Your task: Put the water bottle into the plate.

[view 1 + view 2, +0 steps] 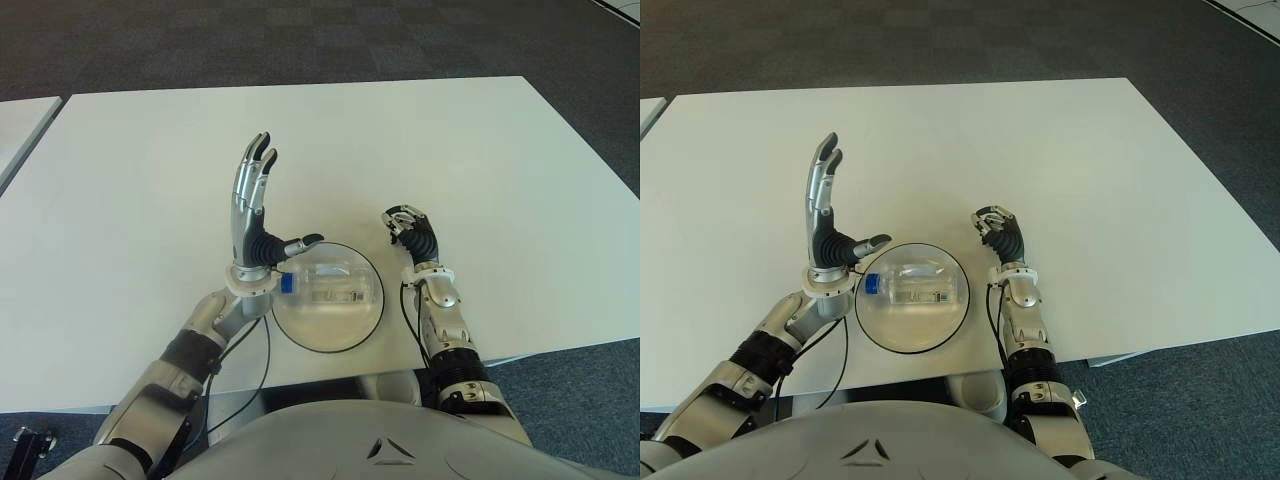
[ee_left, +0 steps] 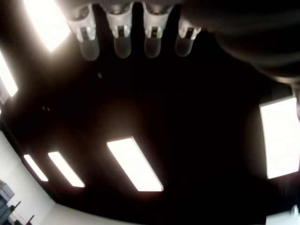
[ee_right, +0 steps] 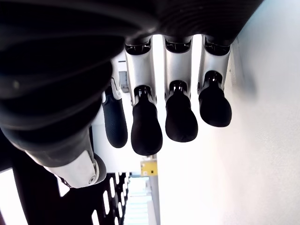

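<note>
Water bottle lying in the plate, both hands empty.

The water bottle [image 1: 320, 284], clear with a blue cap, lies on its side inside the round plate [image 1: 330, 338], its cap toward the plate's left rim. The plate sits on the white table [image 1: 500, 180] close to the near edge, about midway along it. The left hand [image 1: 256, 215] stands just beside the plate's left rim, raised upright with its fingers stretched straight and the thumb reaching out over the bottle's cap end; whether the thumb touches the bottle is hard to tell. The right hand [image 1: 412, 232] shows near the plate's right rim, its fingers [image 3: 146, 126] curled loosely, grasping nothing.
</note>
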### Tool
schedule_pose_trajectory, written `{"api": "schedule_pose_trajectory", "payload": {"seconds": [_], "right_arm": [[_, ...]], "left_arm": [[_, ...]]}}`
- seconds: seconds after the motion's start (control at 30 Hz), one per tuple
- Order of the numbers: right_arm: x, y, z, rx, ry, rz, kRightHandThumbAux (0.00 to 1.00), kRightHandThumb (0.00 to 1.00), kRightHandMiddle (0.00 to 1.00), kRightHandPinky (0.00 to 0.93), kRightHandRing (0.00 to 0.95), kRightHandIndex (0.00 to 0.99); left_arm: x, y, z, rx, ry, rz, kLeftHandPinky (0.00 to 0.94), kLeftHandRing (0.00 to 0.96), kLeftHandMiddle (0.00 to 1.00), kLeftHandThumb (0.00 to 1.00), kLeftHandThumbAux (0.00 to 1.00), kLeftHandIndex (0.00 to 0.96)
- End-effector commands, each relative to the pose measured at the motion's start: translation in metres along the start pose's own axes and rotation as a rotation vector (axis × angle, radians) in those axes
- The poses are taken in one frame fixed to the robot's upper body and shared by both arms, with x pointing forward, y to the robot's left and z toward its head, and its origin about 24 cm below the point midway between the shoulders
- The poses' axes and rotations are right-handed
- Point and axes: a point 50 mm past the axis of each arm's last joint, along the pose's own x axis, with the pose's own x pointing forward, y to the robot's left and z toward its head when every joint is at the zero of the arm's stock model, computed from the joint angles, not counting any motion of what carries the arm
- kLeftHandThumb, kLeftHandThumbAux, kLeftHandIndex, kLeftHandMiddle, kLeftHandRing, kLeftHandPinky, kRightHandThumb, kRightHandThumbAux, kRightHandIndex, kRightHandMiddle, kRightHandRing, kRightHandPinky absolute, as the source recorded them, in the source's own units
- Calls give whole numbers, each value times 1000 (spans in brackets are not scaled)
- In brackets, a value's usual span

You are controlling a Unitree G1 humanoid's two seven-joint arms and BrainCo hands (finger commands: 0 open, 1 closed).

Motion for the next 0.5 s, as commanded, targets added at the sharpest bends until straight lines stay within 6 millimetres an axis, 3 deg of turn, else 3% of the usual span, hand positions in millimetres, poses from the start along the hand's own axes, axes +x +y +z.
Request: {"api": "schedule_pose_trajectory", "payload": {"seconds": [0.03,0.23,0.37,0.5], "right_arm": [[-4,0,-8,5,40,-5,727,704,762,732,749,439],[-4,0,-8,1,44,-5,727,704,764,724,750,439],[-4,0,-9,-1,47,-7,727,704,766,732,751,439],[-4,1,-9,-2,50,-10,727,704,768,741,753,439]], "left_arm": [[-24,-3,13,-122,204,98,0,0,0,56,386,0],[-25,7,8,-255,391,246,0,0,0,89,435,0],[-25,23,-2,-475,494,395,0,0,0,107,465,0],[-23,29,-5,-589,534,439,0,0,0,125,510,0]]}}
